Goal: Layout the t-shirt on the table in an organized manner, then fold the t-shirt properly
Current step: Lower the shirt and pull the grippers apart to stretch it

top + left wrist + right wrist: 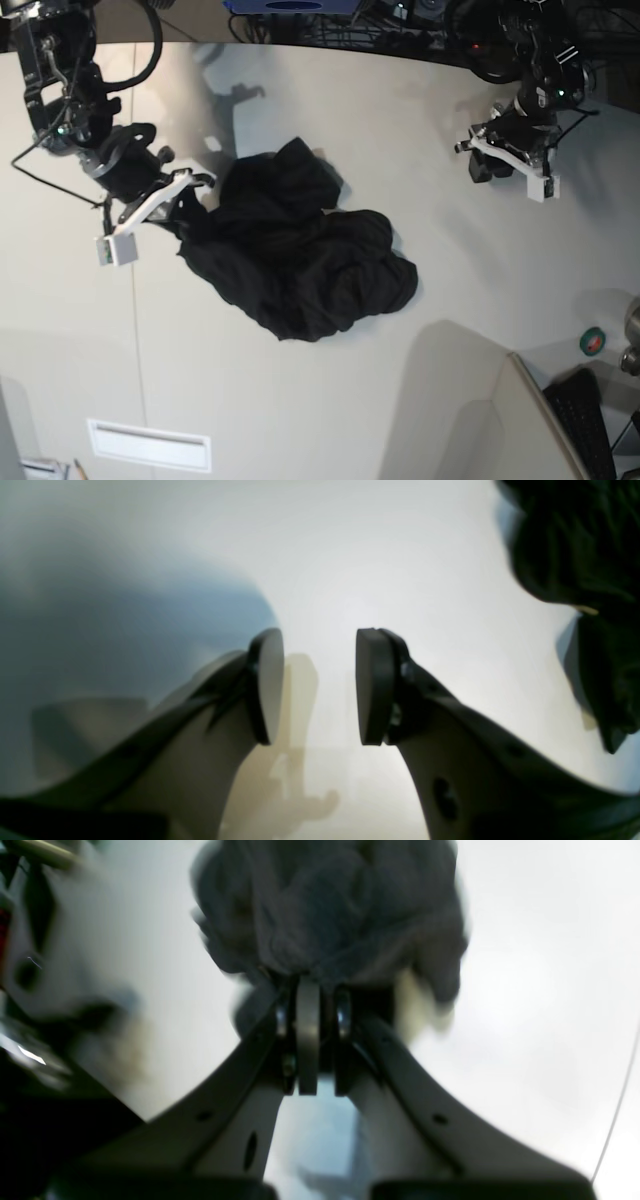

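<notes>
The black t-shirt (300, 255) lies crumpled in a heap in the middle of the off-white table (480, 260). At the heap's left edge in the base view, my right gripper (193, 202) touches the fabric. Up close, the right gripper (315, 990) has its pads pressed almost together, with a bunch of the t-shirt (325, 905) pinched at their tips; the picture is blurred. My left gripper (480, 160) hovers over bare table to the far right of the heap. In its own view, the left gripper (320, 640) stands open and holds nothing, and the t-shirt (580, 545) shows only at the upper right corner.
A thin seam line (135, 330) runs down the table's left part, past a small white recessed panel (150, 445). A roll of tape (593, 342), a keyboard (590, 420) and a slanted board (470, 420) sit at the lower right. Cables and gear line the far edge.
</notes>
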Robot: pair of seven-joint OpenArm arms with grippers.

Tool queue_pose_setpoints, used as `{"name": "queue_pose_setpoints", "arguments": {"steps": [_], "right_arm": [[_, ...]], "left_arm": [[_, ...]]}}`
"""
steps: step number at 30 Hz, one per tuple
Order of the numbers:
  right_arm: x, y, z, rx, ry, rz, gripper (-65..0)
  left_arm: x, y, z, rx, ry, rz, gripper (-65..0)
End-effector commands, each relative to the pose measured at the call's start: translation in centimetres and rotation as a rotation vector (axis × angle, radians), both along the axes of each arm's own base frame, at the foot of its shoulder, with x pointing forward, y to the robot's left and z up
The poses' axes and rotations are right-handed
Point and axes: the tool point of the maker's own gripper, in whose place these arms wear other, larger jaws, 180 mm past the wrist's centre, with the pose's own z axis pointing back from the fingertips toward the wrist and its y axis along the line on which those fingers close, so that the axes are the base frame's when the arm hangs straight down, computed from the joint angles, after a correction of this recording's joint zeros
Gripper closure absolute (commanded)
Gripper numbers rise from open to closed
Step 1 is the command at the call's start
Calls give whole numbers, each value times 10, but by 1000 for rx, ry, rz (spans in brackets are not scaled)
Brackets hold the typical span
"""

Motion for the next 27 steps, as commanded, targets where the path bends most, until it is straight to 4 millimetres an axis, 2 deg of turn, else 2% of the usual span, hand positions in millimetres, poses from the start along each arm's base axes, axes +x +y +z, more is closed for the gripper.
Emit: {"name": "queue_pose_setpoints", "arguments": {"steps": [1,3,6,10,13,19,22,26,27], "right_arm": [[9,-16,12,-4,-45,-30,0],[13,-34,15,-14,-51,-65,0],[9,-57,11,-67,-6,-72,0],[3,-75,8,-105,73,-72,0],[1,-79,3,-111,97,-72,0],[5,-80,4,-111,95,-75,0],[5,-79,4,-112,94,-74,0],[5,-80,3,-112,95,-75,0],[5,-80,3,-112,95,-75,0]], "left_arm": [[10,-2,8,23,-35,-28,-230],[15,-15,5,55,-19,-85,-230],[22,-37,2,54,-18,-130,-230],[30,-50,4,23,-36,-135,-230],[37,-66,1,-22,-40,-126,-230],[59,-132,-10,-131,-32,-223,-230],[69,-149,-14,-179,-26,-218,-230],[74,-159,-12,-190,-32,-236,-230],[79,-168,-9,-194,-37,-265,-230]]}}
